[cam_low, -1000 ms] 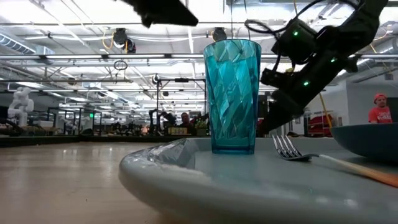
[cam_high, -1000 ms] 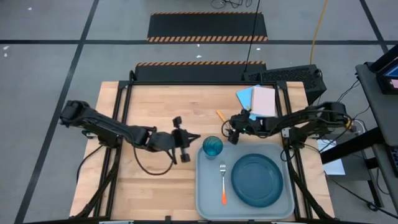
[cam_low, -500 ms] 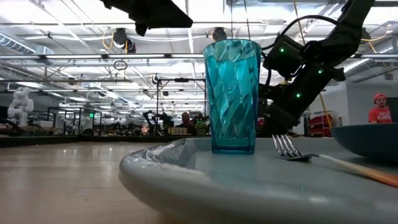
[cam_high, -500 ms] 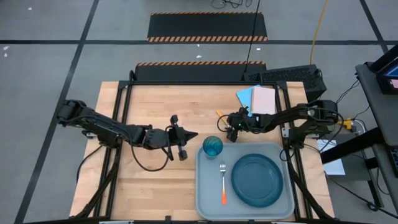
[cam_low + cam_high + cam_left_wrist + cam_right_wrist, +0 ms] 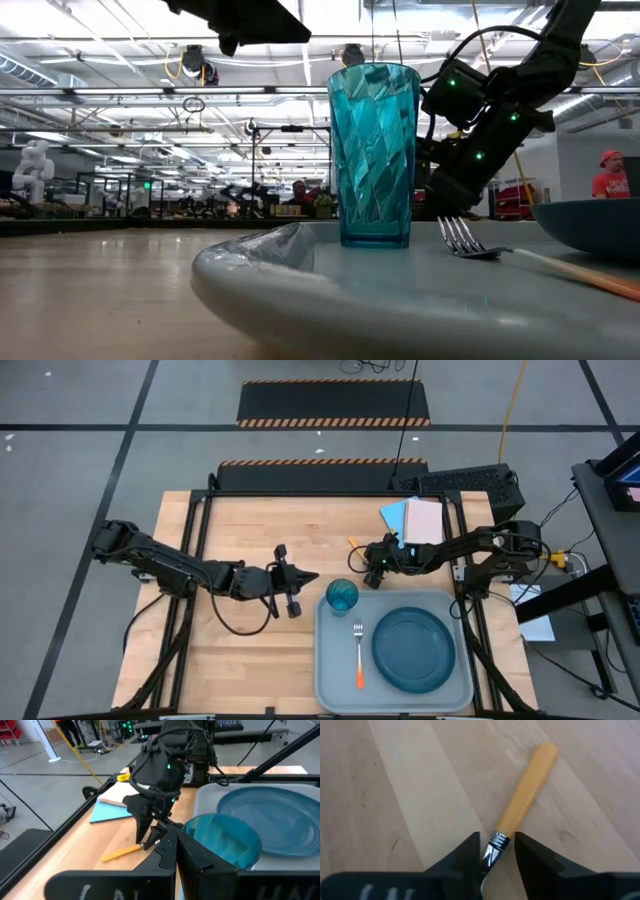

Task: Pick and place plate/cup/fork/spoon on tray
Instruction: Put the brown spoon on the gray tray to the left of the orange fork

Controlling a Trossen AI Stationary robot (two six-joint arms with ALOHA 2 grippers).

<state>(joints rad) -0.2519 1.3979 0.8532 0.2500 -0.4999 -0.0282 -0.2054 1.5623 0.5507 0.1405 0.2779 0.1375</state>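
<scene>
The spoon point(image 5: 354, 546) lies flat on the wood table just beyond the tray's far left corner, its orange handle point(image 5: 525, 795) pointing away from my right gripper. My right gripper point(image 5: 371, 572) is down at the table and open around the spoon. The pale tray point(image 5: 325, 690) holds the teal cup point(image 5: 341, 596) upright at its far left corner, the fork point(image 5: 358, 650) lying flat, and the dark blue plate point(image 5: 413, 650). My left gripper point(image 5: 312, 577) is shut and empty, above the table just left of the cup. My right gripper has the spoon's silver neck point(image 5: 493, 849) between its two fingers, just below the orange handle. The fingers come from above, pointing down, and lie across the spoon. The spoon lies flat on the table. The bowl is hidden under the gripper.
A blue sheet and a pink sheet point(image 5: 415, 520) lie at the table's far right corner, close to the spoon. A dark box point(image 5: 470, 485) stands past the far edge. Bare wood point(image 5: 250, 660) stretches left of the tray. A person in red point(image 5: 610, 175) stands far behind.
My right gripper has gone a little toward the far edge and down onto the spoon, then kept still. My left gripper has drawn back slightly toward the table's left edge, away from the cup. The things on the tray have stayed put.
</scene>
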